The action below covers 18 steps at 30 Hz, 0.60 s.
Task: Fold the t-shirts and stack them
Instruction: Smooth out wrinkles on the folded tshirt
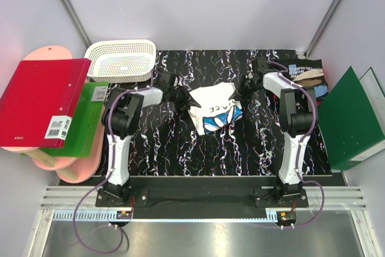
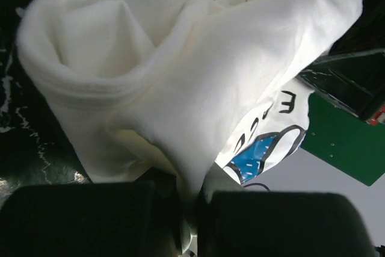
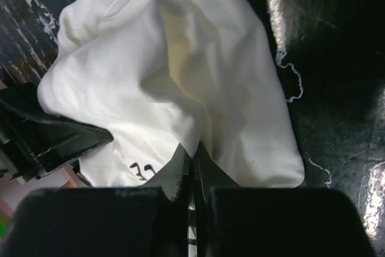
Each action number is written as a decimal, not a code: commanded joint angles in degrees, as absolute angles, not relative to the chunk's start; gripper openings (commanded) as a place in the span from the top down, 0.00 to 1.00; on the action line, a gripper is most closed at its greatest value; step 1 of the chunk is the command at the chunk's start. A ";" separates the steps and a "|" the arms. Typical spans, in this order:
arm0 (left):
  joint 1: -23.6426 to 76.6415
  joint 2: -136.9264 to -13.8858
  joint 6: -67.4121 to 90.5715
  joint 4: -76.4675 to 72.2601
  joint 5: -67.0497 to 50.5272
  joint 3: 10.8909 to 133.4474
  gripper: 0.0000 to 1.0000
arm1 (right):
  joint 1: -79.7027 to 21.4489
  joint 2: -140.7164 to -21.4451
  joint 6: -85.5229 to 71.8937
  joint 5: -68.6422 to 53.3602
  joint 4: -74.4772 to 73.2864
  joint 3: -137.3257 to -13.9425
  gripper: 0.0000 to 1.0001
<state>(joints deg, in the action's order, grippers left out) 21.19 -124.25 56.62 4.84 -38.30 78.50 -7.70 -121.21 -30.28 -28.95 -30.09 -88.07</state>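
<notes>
A white t-shirt (image 1: 213, 108) with dark lettering and a blue print hangs bunched between my two grippers over the middle of the black marbled table (image 1: 180, 148). My left gripper (image 1: 179, 96) is shut on its left edge; in the left wrist view the cloth (image 2: 180, 76) is pinched between the fingers (image 2: 191, 200). My right gripper (image 1: 244, 88) is shut on the shirt's right edge, the white cloth (image 3: 180, 76) caught at the fingertips (image 3: 194, 151). A folded black t-shirt (image 1: 307, 75) with a printed front lies at the table's far right.
A white lattice basket (image 1: 120, 60) stands at the back left. Red (image 1: 39, 103) and green (image 1: 84, 118) binders lie over pink boards on the left. A dark green binder (image 1: 352, 118) leans at the right edge.
</notes>
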 commanded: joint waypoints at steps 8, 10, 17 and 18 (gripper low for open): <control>21.18 -124.38 53.80 10.00 -37.71 84.81 0.01 | -7.65 -121.12 -29.01 -15.22 -34.54 -93.17 0.58; 21.09 -120.26 51.17 11.59 -36.83 83.59 0.01 | -8.08 -117.35 -27.26 -13.37 -34.37 -92.38 0.34; 20.48 -104.69 44.57 20.88 -33.05 80.24 0.01 | -8.17 -101.62 -24.43 -5.91 -33.84 -86.58 0.11; 20.48 -103.29 42.30 23.35 -31.92 81.11 0.01 | -8.09 -98.21 -24.52 -5.45 -33.84 -85.79 0.12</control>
<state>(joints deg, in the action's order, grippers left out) 20.91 -114.13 49.58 16.14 -35.97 79.59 -7.84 -111.61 -26.55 -11.73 -34.44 -87.59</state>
